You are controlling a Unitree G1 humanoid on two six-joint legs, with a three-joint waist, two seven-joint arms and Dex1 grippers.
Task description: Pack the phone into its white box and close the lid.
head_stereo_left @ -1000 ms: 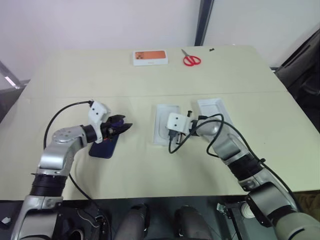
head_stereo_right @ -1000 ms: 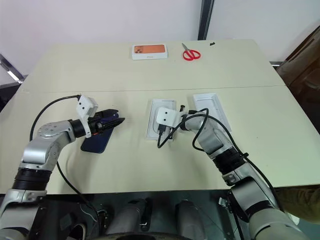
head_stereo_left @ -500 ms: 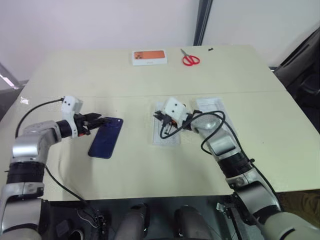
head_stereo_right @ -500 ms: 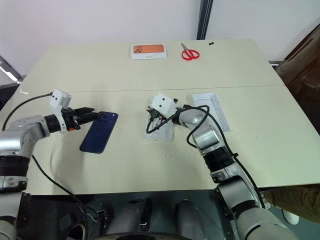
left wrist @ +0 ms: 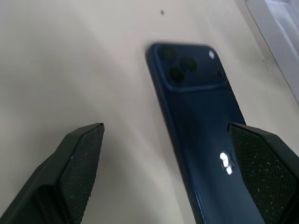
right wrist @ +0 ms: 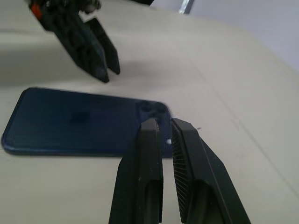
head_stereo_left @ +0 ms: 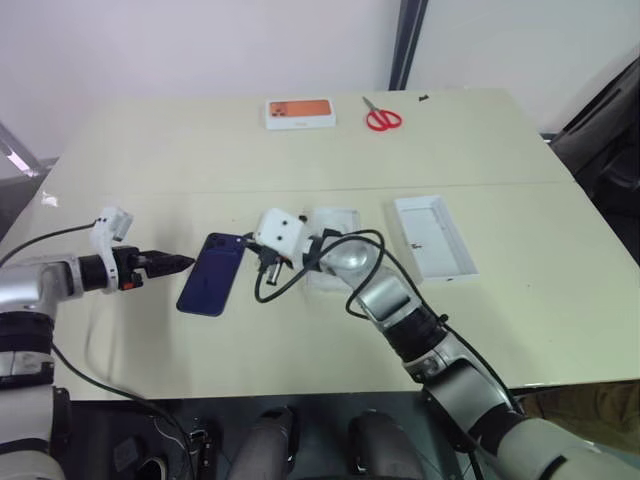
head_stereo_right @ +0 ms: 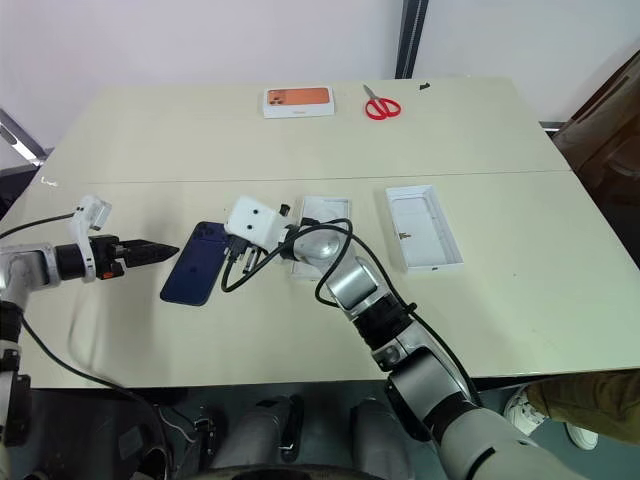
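The dark navy phone [head_stereo_left: 212, 273] lies flat on the table, back up, camera cluster at its far end. My left gripper [head_stereo_left: 170, 263] hovers just left of it, open and empty, and the phone [left wrist: 201, 107] lies ahead of its fingers. My right gripper [right wrist: 160, 123] is shut and empty, its tips over the phone's [right wrist: 79, 122] camera corner. The lid [head_stereo_left: 435, 235] lies rim up at the right. A white rectangular piece [head_stereo_left: 335, 222] sits behind my right forearm; I cannot tell whether it is the white box.
A white box with an orange phone picture [head_stereo_left: 300, 114] and red scissors [head_stereo_left: 382, 120] lie at the far edge of the table. Black cables loop around both wrists. Bare tabletop stretches between the phone and the front edge.
My left gripper opened and drew back to the left from above the phone. My right gripper swept left from the white piece to the phone's camera end. The phone still lies flat.
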